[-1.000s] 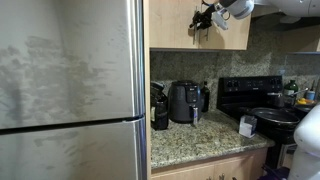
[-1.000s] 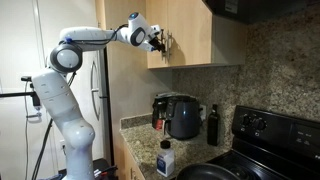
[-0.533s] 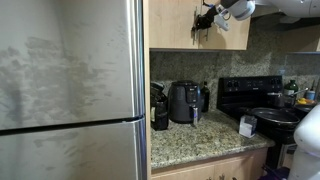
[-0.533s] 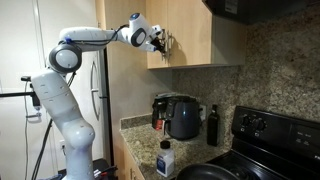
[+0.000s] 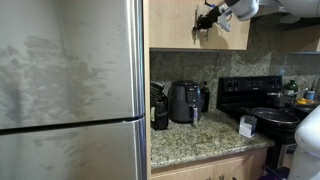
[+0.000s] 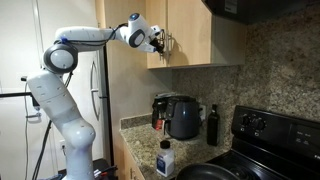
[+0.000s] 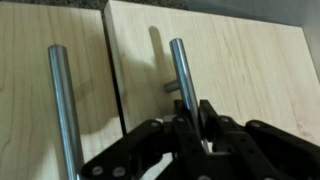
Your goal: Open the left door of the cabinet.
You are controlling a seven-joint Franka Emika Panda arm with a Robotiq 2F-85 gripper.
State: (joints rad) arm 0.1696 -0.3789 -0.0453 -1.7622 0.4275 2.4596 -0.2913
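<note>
The light-tan wall cabinet (image 5: 170,30) shows in both exterior views (image 6: 192,40). In the wrist view, which stands upside down, the left door (image 7: 250,80) fills the right side, and its silver bar handle (image 7: 178,70) runs between my fingers. My gripper (image 7: 195,112) is shut on this handle, one finger on each side of the bar. The twin door (image 7: 30,60) with its own handle (image 7: 62,110) lies beside it, across a dark gap. The gripper (image 5: 203,22) sits at the cabinet's middle (image 6: 161,42).
A big steel fridge (image 5: 70,90) stands beside the cabinet. Below are a granite counter (image 5: 205,142) with a black air fryer (image 5: 185,100), a black stove (image 5: 262,100) and a small white bottle (image 6: 167,160). A dark hood (image 6: 260,8) hangs next to the cabinet.
The arm's elbow and wrist have shifted very slightly. The gripper stays on the handle and the door shows no clear movement.
</note>
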